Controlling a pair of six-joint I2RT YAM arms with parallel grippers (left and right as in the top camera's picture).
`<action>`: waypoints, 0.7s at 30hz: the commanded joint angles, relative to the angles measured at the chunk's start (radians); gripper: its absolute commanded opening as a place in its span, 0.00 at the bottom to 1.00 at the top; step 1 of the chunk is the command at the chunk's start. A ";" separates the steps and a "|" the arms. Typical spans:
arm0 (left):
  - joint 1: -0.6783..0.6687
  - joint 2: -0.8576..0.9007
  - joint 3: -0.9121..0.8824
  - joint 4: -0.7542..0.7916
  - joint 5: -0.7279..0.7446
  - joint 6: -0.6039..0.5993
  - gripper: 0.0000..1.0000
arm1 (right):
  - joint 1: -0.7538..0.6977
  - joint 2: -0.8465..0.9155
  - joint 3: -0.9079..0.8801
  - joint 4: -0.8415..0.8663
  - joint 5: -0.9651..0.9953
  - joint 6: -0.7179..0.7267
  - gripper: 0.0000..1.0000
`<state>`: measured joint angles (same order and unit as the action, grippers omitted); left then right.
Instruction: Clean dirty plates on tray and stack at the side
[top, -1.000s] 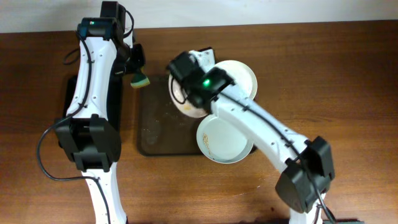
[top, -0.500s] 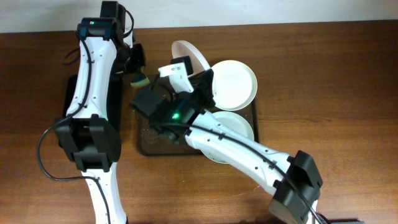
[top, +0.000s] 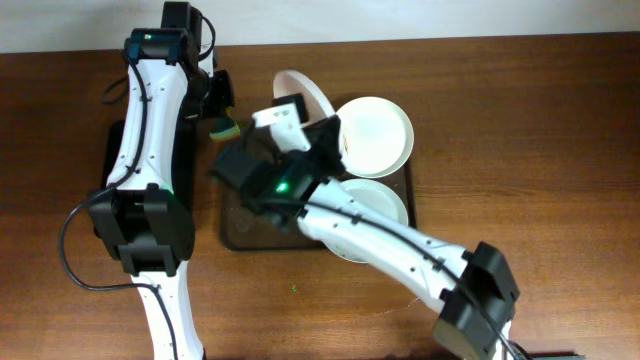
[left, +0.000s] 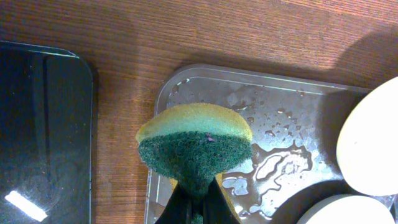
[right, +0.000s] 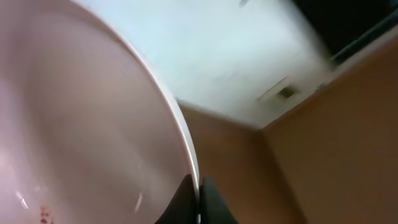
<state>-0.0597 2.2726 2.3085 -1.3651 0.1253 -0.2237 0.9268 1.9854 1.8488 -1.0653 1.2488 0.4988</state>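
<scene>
My right gripper (right: 198, 193) is shut on the rim of a white plate (right: 81, 124), held tilted up on edge above the back of the brown tray (top: 232, 215); that plate (top: 303, 92) shows in the overhead view. Faint brown specks mark its inside. Two more white plates lie on the tray: one (top: 375, 130) at the back right, one (top: 380, 205) at the front right, partly under my right arm. My left gripper (left: 198, 198) is shut on a yellow-and-green sponge (left: 196, 146), held over the tray's wet back left corner (left: 186, 78); the sponge (top: 224, 128) also shows in the overhead view.
A narrow black tray (left: 37, 137) lies left of the brown tray, mostly under my left arm in the overhead view (top: 110, 150). Water drops cover the brown tray's left part (left: 273, 124). Bare wooden table lies to the right (top: 520, 150).
A second ago the right arm reached over the tray with the plate low. It has lifted the plate and tipped it upright over the tray's back. The left arm stayed still.
</scene>
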 joint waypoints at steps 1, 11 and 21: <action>0.000 -0.006 0.017 0.002 0.017 0.016 0.01 | -0.157 0.001 0.007 -0.039 -0.586 0.016 0.04; 0.000 -0.006 0.017 -0.002 0.017 0.016 0.01 | -0.748 -0.026 0.007 -0.077 -1.529 -0.152 0.04; -0.001 -0.006 0.017 -0.001 0.017 0.016 0.01 | -1.301 -0.003 -0.038 -0.135 -1.298 -0.151 0.04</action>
<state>-0.0597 2.2726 2.3085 -1.3659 0.1280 -0.2237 -0.2943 1.9854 1.8454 -1.1969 -0.1486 0.3580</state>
